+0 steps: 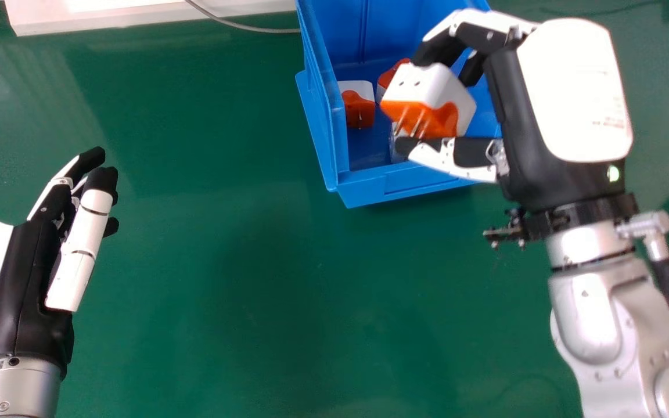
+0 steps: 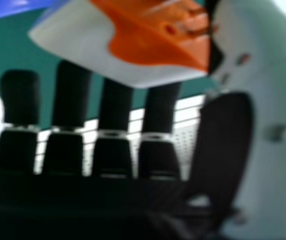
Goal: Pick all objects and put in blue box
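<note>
Box [image 1: 418, 184], blue, holds orange-and-white adapters [image 1: 360, 109], partly hidden. Above it, right hand [image 1: 572, 93] pinches another adapter [image 1: 430, 96] between thumb and bent fingers. Left hand [image 1: 27, 273] over tabletop [image 1: 224, 261]; cable [image 1: 236, 24] near box.

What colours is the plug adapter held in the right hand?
White and orange; the plug adapter shows best in the head view.

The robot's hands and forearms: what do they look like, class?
The left hand and right hand are black with white panels, the right with a green light. The left forearm and right forearm are silver and rounded; a black cable runs beside the right one.
</note>
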`<state>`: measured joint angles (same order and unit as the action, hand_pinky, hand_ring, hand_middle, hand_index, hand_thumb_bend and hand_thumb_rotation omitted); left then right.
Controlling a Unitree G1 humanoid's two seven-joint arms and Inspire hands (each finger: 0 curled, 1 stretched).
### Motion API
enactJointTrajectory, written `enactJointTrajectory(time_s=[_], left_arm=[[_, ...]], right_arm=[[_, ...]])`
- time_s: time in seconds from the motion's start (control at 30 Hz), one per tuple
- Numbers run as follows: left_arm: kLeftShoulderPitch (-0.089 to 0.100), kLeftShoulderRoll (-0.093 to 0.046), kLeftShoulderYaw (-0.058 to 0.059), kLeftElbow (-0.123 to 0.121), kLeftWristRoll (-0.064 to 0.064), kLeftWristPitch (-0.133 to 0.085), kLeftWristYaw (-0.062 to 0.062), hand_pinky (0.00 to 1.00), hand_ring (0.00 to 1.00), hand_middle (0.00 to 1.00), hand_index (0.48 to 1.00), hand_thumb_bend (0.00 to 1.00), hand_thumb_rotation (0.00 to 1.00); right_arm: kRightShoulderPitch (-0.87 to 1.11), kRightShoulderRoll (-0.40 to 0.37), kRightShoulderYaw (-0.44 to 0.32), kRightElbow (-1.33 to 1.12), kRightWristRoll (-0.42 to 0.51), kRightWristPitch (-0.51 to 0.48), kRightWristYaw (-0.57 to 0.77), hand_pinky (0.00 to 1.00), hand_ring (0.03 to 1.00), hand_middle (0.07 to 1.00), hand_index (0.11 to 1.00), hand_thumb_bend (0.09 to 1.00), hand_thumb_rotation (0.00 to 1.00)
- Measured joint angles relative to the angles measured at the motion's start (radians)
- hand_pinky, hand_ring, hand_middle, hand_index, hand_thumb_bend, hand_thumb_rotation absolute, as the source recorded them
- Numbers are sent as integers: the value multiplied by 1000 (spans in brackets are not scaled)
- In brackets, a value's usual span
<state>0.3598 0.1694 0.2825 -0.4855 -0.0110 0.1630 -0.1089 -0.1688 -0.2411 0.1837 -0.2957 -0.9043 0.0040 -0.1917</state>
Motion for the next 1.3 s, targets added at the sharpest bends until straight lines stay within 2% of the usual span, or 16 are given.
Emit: enactJointTrajectory(time_s=[0.1, 0.17, 0.33, 0.5, 0.6, 1.0, 1.1, 1.3], left_arm=[[2, 1, 1, -1, -2, 0, -1, 813, 863, 872, 881, 585, 886], [4, 1, 1, -2, -8, 0, -2, 813, 863, 872, 881, 586, 886], [11, 4, 4, -2, -10, -2, -5, 813, 863, 872, 881, 587, 885], [21, 5, 8, -6, -12, -3, -18, 813, 863, 872, 881, 588, 885], [29, 5, 10, -12, -13, -2, -20, 813, 863, 872, 881, 590, 884], [79, 3, 10, -75, -22, -1, -22, 812, 863, 873, 881, 597, 883], [88, 3, 10, -83, -27, -1, -23, 812, 863, 872, 881, 597, 883], [112, 2, 10, -101, -29, -1, -23, 812, 864, 871, 883, 596, 885]], right_arm=[[-53, -12, -7, 74, 0, 4, -4, 329, 436, 527, 518, 493, 0], [-92, -25, -12, 136, 1, 9, -5, 328, 436, 527, 522, 492, 0], [-190, -38, -7, 285, 0, 31, -7, 324, 433, 522, 530, 492, 0], [-299, -40, 42, 448, -3, 35, -8, 324, 434, 520, 530, 492, 0], [-364, -40, 76, 540, -14, 41, -15, 325, 434, 521, 529, 492, 0], [-613, -44, 224, 876, -46, 43, -30, 323, 434, 520, 523, 493, 0], [-668, -43, 257, 958, -48, 26, -38, 324, 434, 520, 516, 494, 0], [-758, -36, 302, 1124, -43, 5, -63, 328, 443, 508, 483, 497, 0]])
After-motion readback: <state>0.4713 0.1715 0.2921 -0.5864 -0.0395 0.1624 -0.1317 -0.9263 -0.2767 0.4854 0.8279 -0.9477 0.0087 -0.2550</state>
